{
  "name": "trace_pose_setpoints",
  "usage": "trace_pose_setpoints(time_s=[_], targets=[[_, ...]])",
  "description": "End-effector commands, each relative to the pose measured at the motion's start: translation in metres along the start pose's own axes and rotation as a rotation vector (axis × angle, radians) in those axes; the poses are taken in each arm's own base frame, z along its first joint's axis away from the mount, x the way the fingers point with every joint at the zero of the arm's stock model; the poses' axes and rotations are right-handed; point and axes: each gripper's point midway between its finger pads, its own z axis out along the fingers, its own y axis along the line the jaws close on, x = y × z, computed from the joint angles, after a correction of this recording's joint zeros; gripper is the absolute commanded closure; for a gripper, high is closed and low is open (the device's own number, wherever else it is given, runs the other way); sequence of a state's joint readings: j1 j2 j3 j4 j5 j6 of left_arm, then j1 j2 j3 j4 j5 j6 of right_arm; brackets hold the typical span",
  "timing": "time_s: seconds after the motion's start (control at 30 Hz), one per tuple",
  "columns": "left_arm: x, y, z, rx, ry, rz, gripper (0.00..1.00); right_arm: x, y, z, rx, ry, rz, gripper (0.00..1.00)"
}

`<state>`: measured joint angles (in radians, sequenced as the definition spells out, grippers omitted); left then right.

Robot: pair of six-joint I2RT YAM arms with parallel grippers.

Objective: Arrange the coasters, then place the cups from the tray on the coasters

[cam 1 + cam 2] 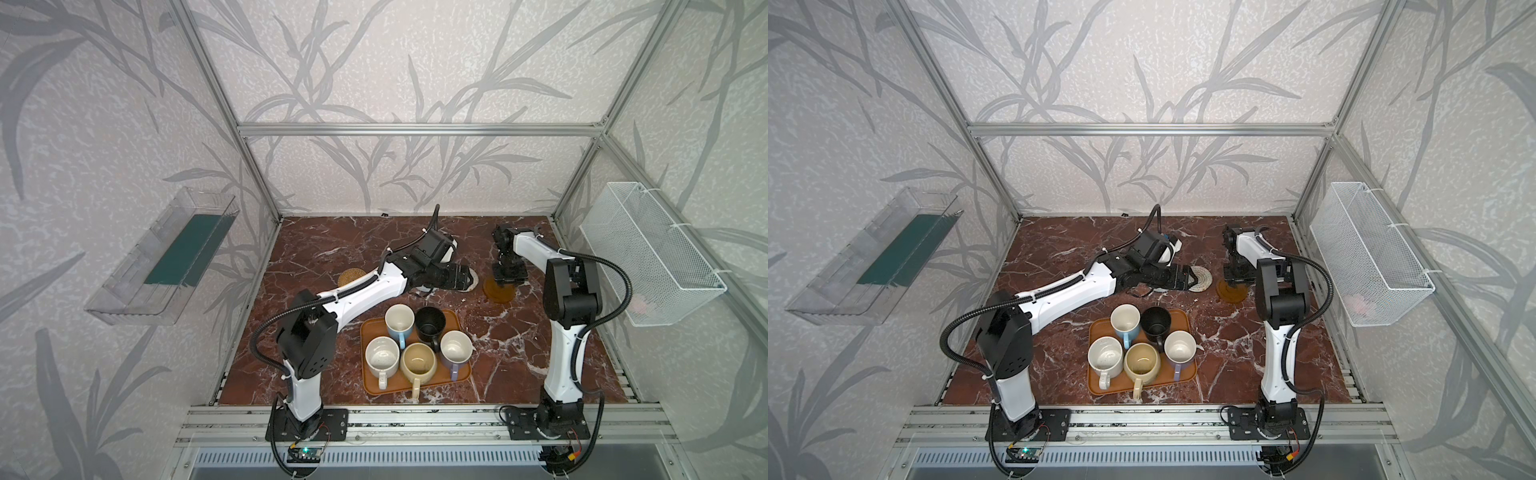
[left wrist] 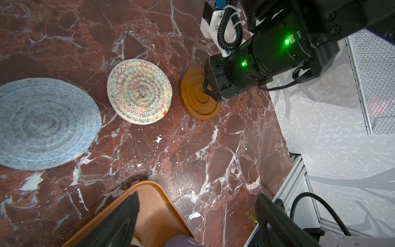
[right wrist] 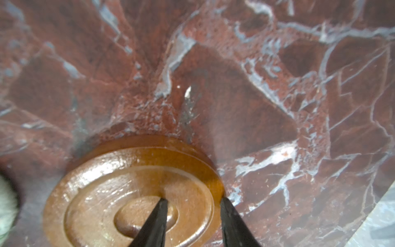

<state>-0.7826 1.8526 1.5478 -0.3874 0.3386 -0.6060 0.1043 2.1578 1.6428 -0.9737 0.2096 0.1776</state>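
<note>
On the counter [image 1: 316,249]: my right hand [image 3: 193,200] pinches the rim of the brown coaster [image 3: 111,186], far right of centre, cream coaster [image 2: 139,91] just left; my left hand [image 2: 196,216] gapes wide, empty; all five cups [image 1: 416,360] on the tray [image 1: 455,316], near centre.

Off-task things I can see around the workspace

I see a red-brown marble tabletop [image 1: 316,249], a clear plastic bin [image 1: 160,259] mounted on the left wall, a white wire-mesh basket [image 1: 648,253] on the right wall, and leaf-patterned wallpaper [image 1: 374,62] behind the far aluminium frame [image 1: 415,129].
</note>
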Motion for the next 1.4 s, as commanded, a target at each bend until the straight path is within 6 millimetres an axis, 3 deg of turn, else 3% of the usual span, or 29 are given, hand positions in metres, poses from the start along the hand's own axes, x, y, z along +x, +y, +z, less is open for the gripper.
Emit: trace_pose_setpoints(time_s=[0.0, 0.47, 1.37], targets=[[-0.008, -0.007, -0.013, 0.024, -0.035, -0.007, 0.12, -0.005, -0.003, 0.006, 0.017, 0.005, -0.007, 0.58], [-0.008, -0.002, -0.013, 0.022, -0.037, -0.016, 0.12, -0.019, -0.007, 0.009, 0.040, -0.003, 0.002, 0.58], [-0.009, 0.000, -0.016, 0.033, -0.043, -0.026, 0.12, -0.033, -0.002, -0.010, 0.008, -0.059, 0.007, 0.56]])
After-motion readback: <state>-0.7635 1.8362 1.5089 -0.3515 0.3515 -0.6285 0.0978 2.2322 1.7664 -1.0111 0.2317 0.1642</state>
